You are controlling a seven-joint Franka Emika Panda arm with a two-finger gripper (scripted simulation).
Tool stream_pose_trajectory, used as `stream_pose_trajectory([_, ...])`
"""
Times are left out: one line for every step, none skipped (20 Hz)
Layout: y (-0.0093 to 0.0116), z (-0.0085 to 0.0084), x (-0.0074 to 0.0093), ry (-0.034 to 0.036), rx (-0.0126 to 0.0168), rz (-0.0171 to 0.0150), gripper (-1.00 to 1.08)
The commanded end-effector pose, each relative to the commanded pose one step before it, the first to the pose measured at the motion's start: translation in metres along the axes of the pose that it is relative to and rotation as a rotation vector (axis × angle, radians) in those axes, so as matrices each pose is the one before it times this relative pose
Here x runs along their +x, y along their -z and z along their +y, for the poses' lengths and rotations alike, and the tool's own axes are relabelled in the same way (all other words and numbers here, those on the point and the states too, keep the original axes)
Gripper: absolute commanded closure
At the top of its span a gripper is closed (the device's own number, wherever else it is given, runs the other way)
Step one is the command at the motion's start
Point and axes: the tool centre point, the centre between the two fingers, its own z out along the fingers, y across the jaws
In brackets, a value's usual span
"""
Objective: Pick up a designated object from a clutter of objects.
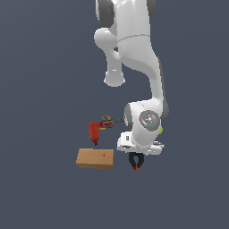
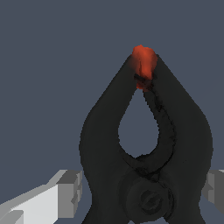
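Observation:
The designated object, a black V-shaped clamp (image 2: 144, 144) with a red-orange tip (image 2: 143, 65), fills the wrist view. Grey fingers (image 2: 68, 192) press against both of its sides. In the exterior view the clamp (image 1: 136, 162) hangs tip-down under the white hand, and my gripper (image 1: 136, 155) is shut on it. It sits just to the exterior view's right of the tan wooden block (image 1: 95, 158). I cannot tell whether the tip touches the floor. The rest of the clutter of objects lies behind: a red drill (image 1: 94, 131) and yellow-orange-handled scissors (image 1: 106, 121).
A sliver of a yellow-green tennis ball (image 1: 160, 130) shows behind the wrist, mostly hidden by the arm. The floor (image 1: 44, 201) is flat dark blue-grey all around.

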Motion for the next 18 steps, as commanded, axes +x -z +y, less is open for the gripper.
stream_pose_trajectory([-0.00303,-0.00042,0.00115,-0.00005,0.00046,0.00164,-0.92])
stream_pose_trajectory([-0.00009,-0.00005,0.00013,0.0,0.0,0.0,-0.92])
stream_pose_trajectory([0.0,0.0,0.0,0.0,0.0,0.0,1.08])
stream_pose_trajectory([0.0,0.0,0.0,0.0,0.0,0.0,1.08])
stream_pose_trajectory([0.0,0.0,0.0,0.0,0.0,0.0,1.08])
stream_pose_trajectory([0.0,0.0,0.0,0.0,0.0,0.0,1.08])
stream_pose_trajectory([0.0,0.0,0.0,0.0,0.0,0.0,1.08])
stream_pose_trajectory([0.0,0.0,0.0,0.0,0.0,0.0,1.08])
stream_pose_trajectory([0.0,0.0,0.0,0.0,0.0,0.0,1.08])
stream_pose_trajectory([0.0,0.0,0.0,0.0,0.0,0.0,1.08])
stream_pose_trajectory([0.0,0.0,0.0,0.0,0.0,0.0,1.08])
stream_pose_trajectory([0.0,0.0,0.0,0.0,0.0,0.0,1.08])
stream_pose_trajectory([0.00061,-0.00053,-0.00065,0.00094,0.00009,-0.00101,1.08])
stream_pose_trajectory([0.00023,-0.00003,-0.00008,0.0,0.0,0.0,1.08])
stream_pose_trajectory([0.00069,-0.0001,-0.00024,0.0,0.0,0.0,1.08])
stream_pose_trajectory([0.00115,-0.00016,-0.0004,0.0,0.0,0.0,1.08])
stream_pose_trajectory([0.00162,-0.00023,-0.00056,0.0,0.0,0.0,1.08])
stream_pose_trajectory([0.00208,-0.0003,-0.00072,0.0,0.0,0.0,1.08])
